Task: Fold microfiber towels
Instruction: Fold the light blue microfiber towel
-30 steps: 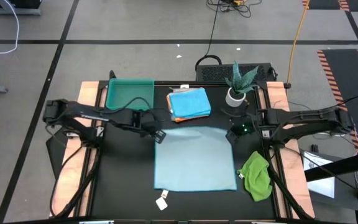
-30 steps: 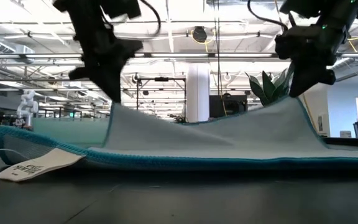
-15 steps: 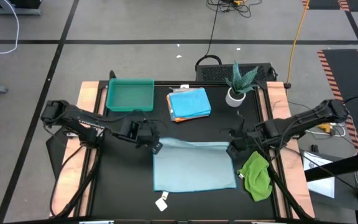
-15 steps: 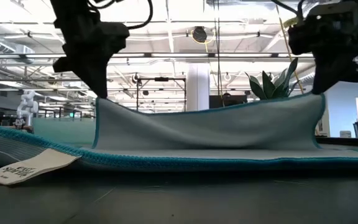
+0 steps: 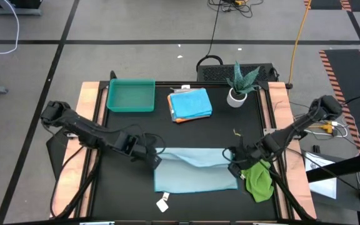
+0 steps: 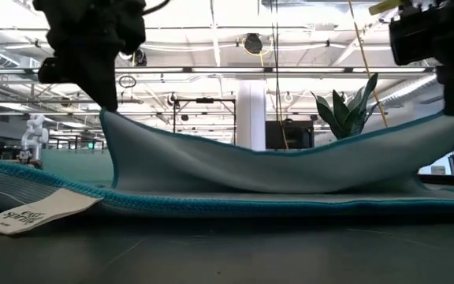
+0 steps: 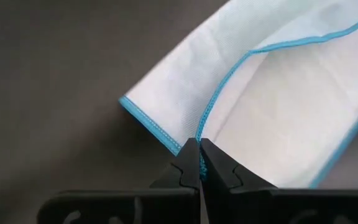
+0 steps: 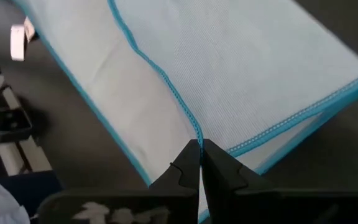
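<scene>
At the far left corner: a rigid teal rectangular tray (image 5: pixel 130 95) sits on the black table top (image 5: pixel 130 187), well apart from the arms.
Left gripper (image 5: pixel 157 159): low over the table at the left end of the lifted edge of the pale blue square microfiber towel (image 5: pixel 195 177); its two dark fingers (image 7: pixel 188 171) are pressed together, pinching the towel's blue-stitched corner.
Pale blue towel: lies spread at the near middle of the table, its far edge raised off the surface and carried toward the near side, so the cloth doubles over itself; from the low camera the raised edge sags in the middle between the two held corners.
White tag (image 5: pixel 162 203): rests on the table just beside the towel's near left corner.
Far middle: a folded bright blue microfiber towel (image 5: pixel 190 103) lies on a folded yellow-orange microfiber towel (image 5: pixel 179 119), whose edge peeks out beneath.
Right gripper (image 5: pixel 232 166): low at the right end of the same lifted edge, fingers (image 8: pixel 190 165) clamped together on that corner's hem.
Far right: a small green plant in a white pot (image 5: pixel 237 87) stands near the table's far edge.
Near right: a crumpled green microfiber towel (image 5: pixel 259 178) lies just beside the right gripper, partly under that arm.
</scene>
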